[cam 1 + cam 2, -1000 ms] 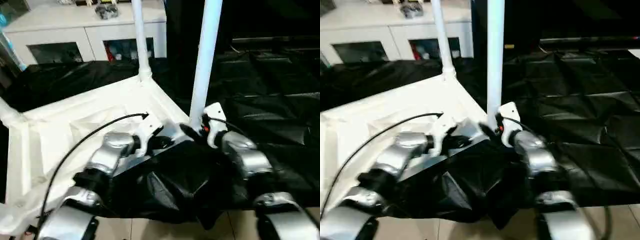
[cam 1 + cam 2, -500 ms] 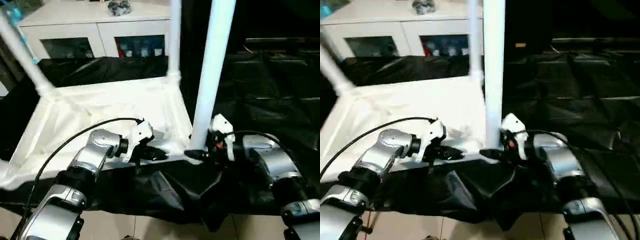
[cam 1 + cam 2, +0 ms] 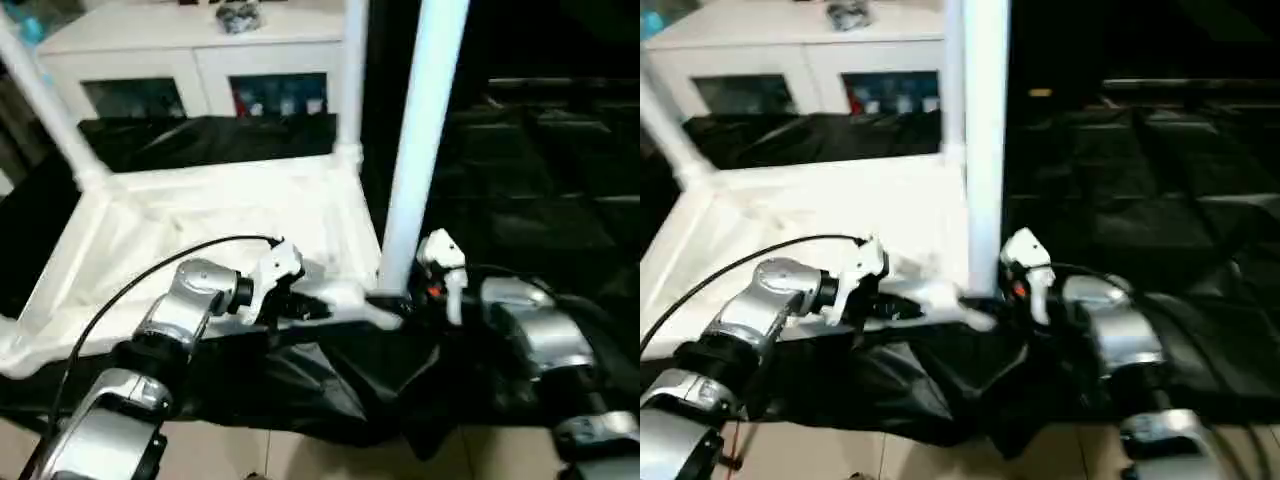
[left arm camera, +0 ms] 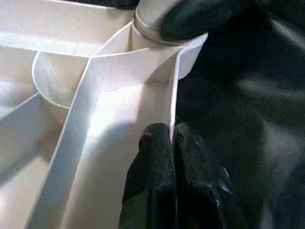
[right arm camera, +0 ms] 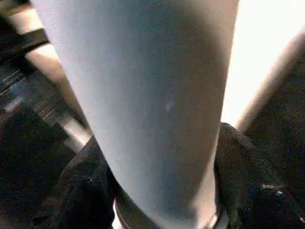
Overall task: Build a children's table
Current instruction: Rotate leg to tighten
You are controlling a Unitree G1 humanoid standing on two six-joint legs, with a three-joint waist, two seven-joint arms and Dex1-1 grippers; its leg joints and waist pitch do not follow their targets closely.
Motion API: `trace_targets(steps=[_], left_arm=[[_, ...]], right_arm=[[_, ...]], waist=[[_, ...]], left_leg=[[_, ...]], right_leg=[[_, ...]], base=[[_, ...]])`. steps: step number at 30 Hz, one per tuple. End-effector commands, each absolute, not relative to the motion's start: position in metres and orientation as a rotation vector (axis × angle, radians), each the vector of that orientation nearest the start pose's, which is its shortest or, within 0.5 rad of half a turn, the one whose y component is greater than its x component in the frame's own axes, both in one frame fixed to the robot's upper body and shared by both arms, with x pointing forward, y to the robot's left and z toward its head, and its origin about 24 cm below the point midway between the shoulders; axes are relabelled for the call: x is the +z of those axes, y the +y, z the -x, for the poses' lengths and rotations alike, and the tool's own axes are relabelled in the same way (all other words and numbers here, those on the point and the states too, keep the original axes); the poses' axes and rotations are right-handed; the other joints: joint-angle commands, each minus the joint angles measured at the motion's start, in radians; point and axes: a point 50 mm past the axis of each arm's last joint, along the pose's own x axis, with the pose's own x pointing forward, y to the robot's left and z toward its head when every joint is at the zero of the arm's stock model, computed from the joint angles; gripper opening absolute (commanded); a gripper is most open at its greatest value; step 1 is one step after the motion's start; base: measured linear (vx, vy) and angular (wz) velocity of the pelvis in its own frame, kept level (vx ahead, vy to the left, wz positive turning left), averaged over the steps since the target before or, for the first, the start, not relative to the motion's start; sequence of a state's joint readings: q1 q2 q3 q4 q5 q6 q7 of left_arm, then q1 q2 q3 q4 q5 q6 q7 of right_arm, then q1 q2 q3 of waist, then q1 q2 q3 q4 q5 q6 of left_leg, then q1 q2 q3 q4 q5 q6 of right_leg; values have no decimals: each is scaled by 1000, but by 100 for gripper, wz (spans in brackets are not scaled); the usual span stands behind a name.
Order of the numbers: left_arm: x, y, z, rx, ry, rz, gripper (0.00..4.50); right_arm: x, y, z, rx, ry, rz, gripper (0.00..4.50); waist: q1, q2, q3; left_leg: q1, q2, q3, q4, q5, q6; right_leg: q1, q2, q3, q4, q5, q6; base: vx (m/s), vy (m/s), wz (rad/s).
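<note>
The children's table top (image 3: 200,215) lies upside down on the black-draped table, its ribbed underside facing up. Three white legs stand in its corner sockets: the near right leg (image 3: 420,150), the far right one (image 3: 350,80) and the far left one (image 3: 45,110). My left gripper (image 4: 172,136) is shut on the top's thin near rim (image 4: 174,90), close to the near right corner. My right gripper (image 5: 162,191) holds the base of the near right leg (image 5: 152,95), one black finger (image 5: 86,191) pressed on either side.
A white glass-door cabinet (image 3: 190,60) stands behind the work table. Black cloth (image 3: 520,170) covers the table to the right and hangs in folds over its near edge (image 3: 330,390). Pale floor (image 3: 300,460) runs along the front.
The table top has turned on the black cloth, and its legs with it. My right gripper's fingers have closed in on the leg's base. The left gripper keeps its hold on the rim.
</note>
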State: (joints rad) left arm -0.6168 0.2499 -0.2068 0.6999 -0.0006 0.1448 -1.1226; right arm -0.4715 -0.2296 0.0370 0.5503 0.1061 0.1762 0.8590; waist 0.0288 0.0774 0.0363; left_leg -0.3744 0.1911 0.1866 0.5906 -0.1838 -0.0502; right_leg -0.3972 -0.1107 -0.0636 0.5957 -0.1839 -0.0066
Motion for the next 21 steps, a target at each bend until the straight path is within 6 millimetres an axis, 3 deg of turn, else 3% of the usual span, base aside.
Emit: trace_targets(steps=[1,3,6,7,8,10,11,13,17,21], left_arm=[[48,89,-326,-1195,361,-175,0],[46,83,-327,-1138,365,-164,0],[44,78,-327,-1111,368,-155,0],[44,71,-325,-1097,368,-143,0],[44,71,-325,-1097,368,-143,0],[44,67,-323,-1099,362,-134,0],[44,67,-323,-1104,360,-137,0],[44,71,-322,-1114,354,-149,0],[47,82,-321,-1187,352,-189,0],[48,91,-319,-1253,362,-220,0]], right_arm=[[20,-106,-316,866,369,-5,249],[15,-98,-323,731,392,-42,248],[12,-94,-326,646,414,-45,248],[10,-88,-327,619,418,7,248],[10,-88,-327,619,418,7,248],[9,-81,-326,642,406,50,248],[9,-80,-326,651,397,36,283],[13,-81,-328,678,379,1,318],[26,-88,-328,837,338,30,339],[34,-100,-322,1004,329,66,339]], waist=[[-4,-13,-48],[-19,-13,-48],[-29,-13,-50],[-29,-24,-52],[-25,-18,-53],[-25,-20,-54],[-25,-24,-53],[-25,-21,-53],[-25,-19,-53],[-16,-15,-59]], left_leg=[[12,29,-16,-87,-336,1],[13,28,-16,-87,-344,-9],[10,26,-14,-85,-322,10],[9,26,-11,-82,-302,21],[9,27,-13,-82,-289,22],[7,27,-10,-80,-264,40],[6,25,-9,-80,-259,45],[4,26,-9,-80,-255,56],[4,27,-10,-81,-267,58],[3,29,-6,-72,-210,90]], right_leg=[[40,-35,26,-84,-362,-190],[35,-34,28,-86,-367,-186],[37,-31,29,-85,-321,-191],[38,-31,30,-85,-301,-193],[38,-33,29,-81,-293,-197],[40,-32,29,-80,-264,-203],[41,-31,28,-81,-261,-203],[43,-33,28,-81,-263,-203],[43,-31,28,-80,-260,-202],[49,-28,25,-67,-134,-241]], base=[[0,0,0],[0,0,0],[0,0,0],[0,0,0],[0,0,0],[0,0,0],[0,0,0],[0,0,0],[0,0,0],[0,0,0]])
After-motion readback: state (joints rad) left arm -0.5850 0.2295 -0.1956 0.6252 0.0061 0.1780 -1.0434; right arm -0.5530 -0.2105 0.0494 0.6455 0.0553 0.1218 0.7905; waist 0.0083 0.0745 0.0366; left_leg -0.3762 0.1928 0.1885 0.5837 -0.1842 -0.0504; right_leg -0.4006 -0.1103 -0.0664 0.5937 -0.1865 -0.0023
